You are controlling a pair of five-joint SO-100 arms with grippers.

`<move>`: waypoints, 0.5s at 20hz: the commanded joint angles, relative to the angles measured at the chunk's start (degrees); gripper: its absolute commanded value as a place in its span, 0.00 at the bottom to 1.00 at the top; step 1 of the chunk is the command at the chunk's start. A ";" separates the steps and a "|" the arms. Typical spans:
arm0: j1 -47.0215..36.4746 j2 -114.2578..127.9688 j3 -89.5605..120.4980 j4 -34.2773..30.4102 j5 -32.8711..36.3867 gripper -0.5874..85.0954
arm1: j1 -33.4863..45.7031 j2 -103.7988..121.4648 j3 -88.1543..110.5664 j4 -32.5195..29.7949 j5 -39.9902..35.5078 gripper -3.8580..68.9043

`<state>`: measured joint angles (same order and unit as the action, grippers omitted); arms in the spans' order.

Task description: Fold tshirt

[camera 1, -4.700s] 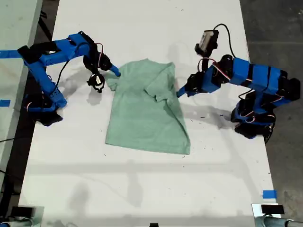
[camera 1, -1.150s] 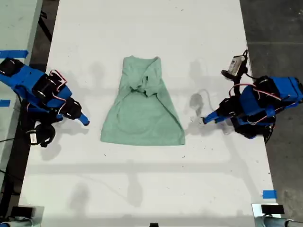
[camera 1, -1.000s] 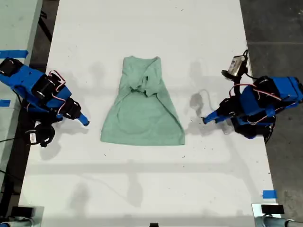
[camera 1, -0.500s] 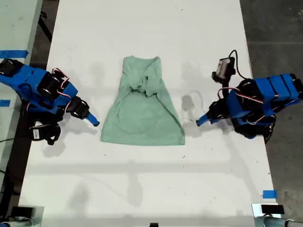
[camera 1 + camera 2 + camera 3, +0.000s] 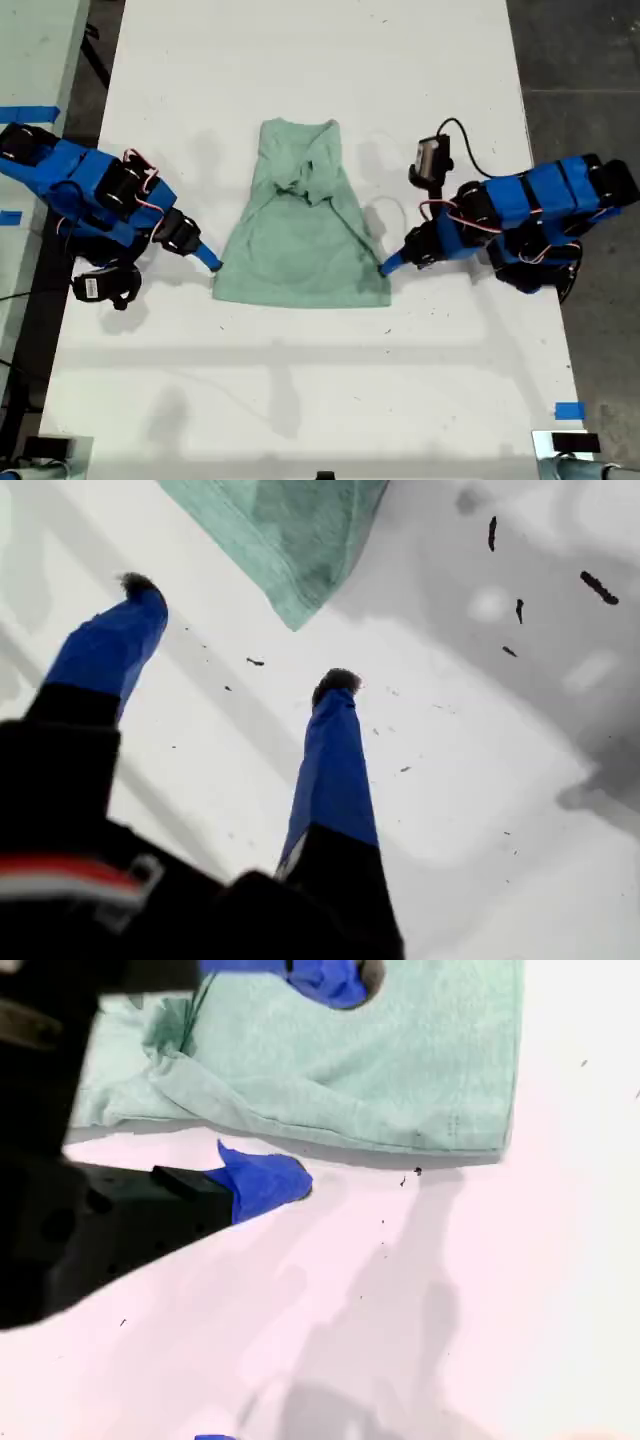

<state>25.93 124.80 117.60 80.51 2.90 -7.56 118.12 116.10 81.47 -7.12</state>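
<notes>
Tshirt (image 5: 300,230) mid-table, sleeves folded in, hem toward arms; my first gripper (image 5: 240,630) agape, empty, near hem corner; my second gripper (image 5: 300,1080) agape, straddling hem edge; pinch both corners evenly, lift together

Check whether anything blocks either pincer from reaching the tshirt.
Nothing visible does. Only bare table lies between my first gripper, its pincer open, and a corner of the tshirt. The open pincer of my second gripper straddles the tshirt's edge.
</notes>
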 commanded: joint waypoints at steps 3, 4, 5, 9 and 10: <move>-0.97 -0.26 -3.96 -0.53 0.44 0.27 | 2.99 -3.34 7.82 -12.66 -0.97 0.43; -0.97 -0.26 -3.96 -0.44 0.44 0.27 | 3.60 -4.92 9.40 -15.47 -1.23 0.43; -0.97 -0.35 -3.96 -0.53 0.44 0.27 | 4.13 -6.94 10.81 -18.46 -1.58 0.41; -0.97 -0.35 -3.96 -0.70 0.44 0.26 | 4.75 -18.46 11.78 -26.10 -2.11 0.34; -0.79 -0.35 -4.04 -0.62 0.35 0.26 | 4.22 -20.74 11.25 -27.60 -2.20 0.34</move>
<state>25.93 124.28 117.42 80.51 2.90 -3.25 99.67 128.50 57.30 -8.26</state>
